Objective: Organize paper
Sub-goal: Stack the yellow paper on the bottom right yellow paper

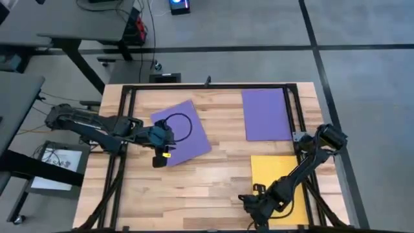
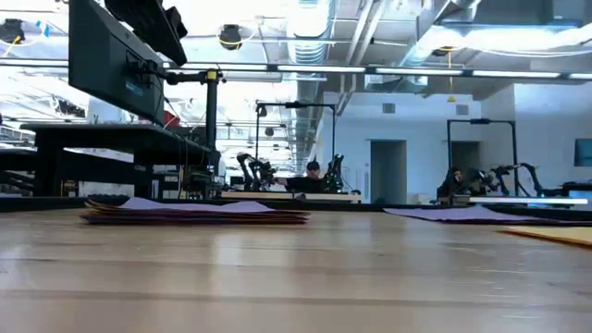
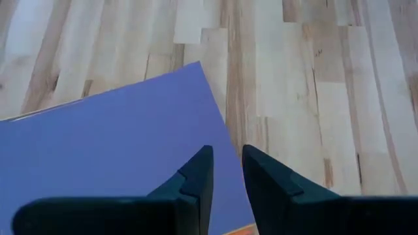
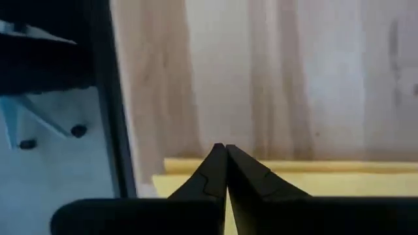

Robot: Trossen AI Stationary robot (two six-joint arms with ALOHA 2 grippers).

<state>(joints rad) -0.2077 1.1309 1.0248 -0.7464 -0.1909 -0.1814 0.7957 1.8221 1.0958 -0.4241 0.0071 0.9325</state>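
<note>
While the wooden table (image 1: 194,184) is seen from above, three groups of paper are found on it: a tilted purple stack (image 1: 184,133) left of centre, a single purple sheet (image 1: 266,114) lying straight near the far right corner, and a yellow sheet (image 1: 279,184) near the right front edge. The left gripper (image 1: 157,157) is held above the front edge of the tilted stack, and in the left wrist view its jaws are parted by a narrow gap with nothing between them, the purple top sheet (image 3: 111,150) lying beneath. A sliver of orange paper (image 3: 240,229) is shown under that sheet's edge. A looped black cable (image 1: 179,127) is carried over the stack. The right gripper (image 1: 251,208) is placed low at the table's front, beside the yellow sheet's near corner; in the right wrist view its fingertips (image 4: 225,156) are pressed together, empty, over the yellow paper's (image 4: 326,179) edge. In the low view the stack (image 2: 194,213) is seen as several layered sheets, slightly raised.
</note>
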